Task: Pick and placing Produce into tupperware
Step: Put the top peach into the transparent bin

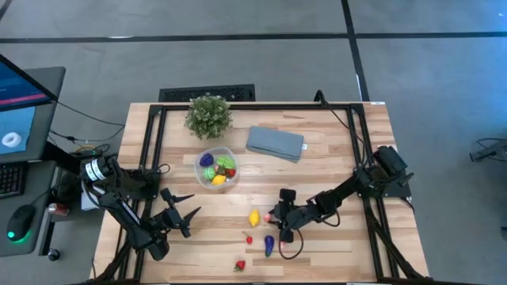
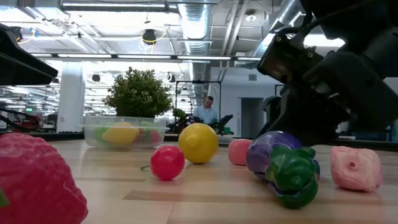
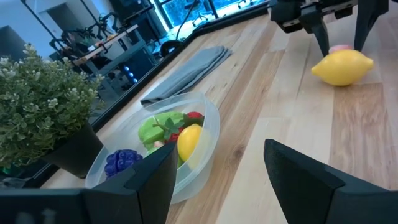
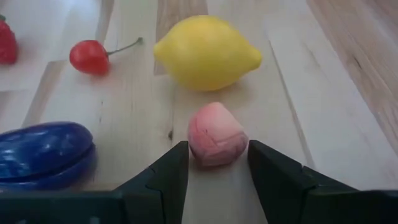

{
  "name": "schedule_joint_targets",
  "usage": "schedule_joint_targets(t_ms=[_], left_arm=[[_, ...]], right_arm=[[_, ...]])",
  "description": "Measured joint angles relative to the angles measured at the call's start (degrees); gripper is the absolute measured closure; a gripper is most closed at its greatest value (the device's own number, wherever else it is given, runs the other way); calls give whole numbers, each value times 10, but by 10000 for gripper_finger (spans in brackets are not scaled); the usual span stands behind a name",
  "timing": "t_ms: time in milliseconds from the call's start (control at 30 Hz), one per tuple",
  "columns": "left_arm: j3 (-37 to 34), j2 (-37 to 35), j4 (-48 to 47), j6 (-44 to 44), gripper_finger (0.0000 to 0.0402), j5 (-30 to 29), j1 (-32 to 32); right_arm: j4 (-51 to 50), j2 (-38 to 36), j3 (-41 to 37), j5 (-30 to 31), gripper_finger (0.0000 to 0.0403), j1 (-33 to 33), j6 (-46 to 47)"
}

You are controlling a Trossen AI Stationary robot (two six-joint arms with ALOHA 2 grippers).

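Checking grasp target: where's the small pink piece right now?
In the right wrist view the pink piece lies on the table between the open right gripper fingers, just in front of the lemon; high view shows this right of centre.

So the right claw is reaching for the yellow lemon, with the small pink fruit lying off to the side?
Not quite: the right gripper has its fingers either side of the small pink toy fruit, not the yellow toy lemon, which lies just beyond it. The right wrist view shows this.
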Motion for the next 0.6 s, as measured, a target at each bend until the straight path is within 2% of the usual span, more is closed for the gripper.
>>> schedule_joint_targets(t_ms=[333, 600], left_arm=[[0, 0, 0, 2, 171, 1, 0], [0, 0, 1, 3, 171, 3, 0]], right_arm=[[6, 0, 0, -9, 207, -16, 0], [7, 0, 0, -30, 175, -32, 0]])
